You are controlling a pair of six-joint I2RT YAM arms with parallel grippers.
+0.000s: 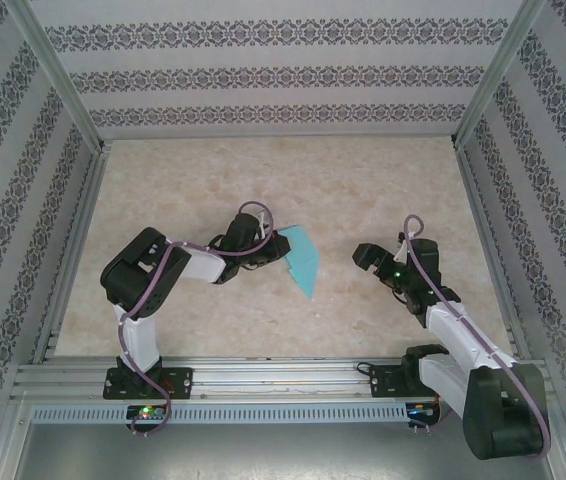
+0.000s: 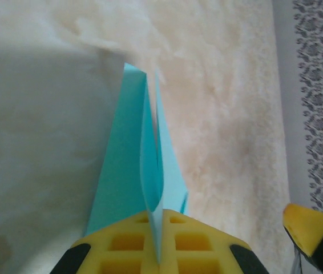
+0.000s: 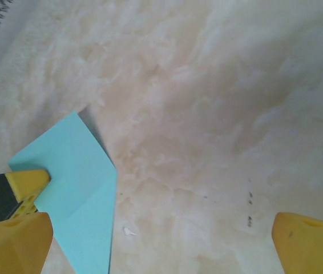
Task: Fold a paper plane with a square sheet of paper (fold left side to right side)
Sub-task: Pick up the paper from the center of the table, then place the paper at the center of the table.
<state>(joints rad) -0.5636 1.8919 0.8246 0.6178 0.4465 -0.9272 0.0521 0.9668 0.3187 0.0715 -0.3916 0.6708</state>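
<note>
Left pincer (image 2: 156, 251) clamps the thin, pointed turquoise paper plane (image 2: 121, 177); right pincer (image 3: 161, 242) gapes wide above mottled beige table (image 3: 218, 114).

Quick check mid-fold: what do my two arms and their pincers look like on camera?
Both the left arm and right arm have black joint housings, white link covers and a looping purple cable. The left pincer and right pincer carry yellow fingers on black mounts; the left's show a grid of square recesses.
</note>
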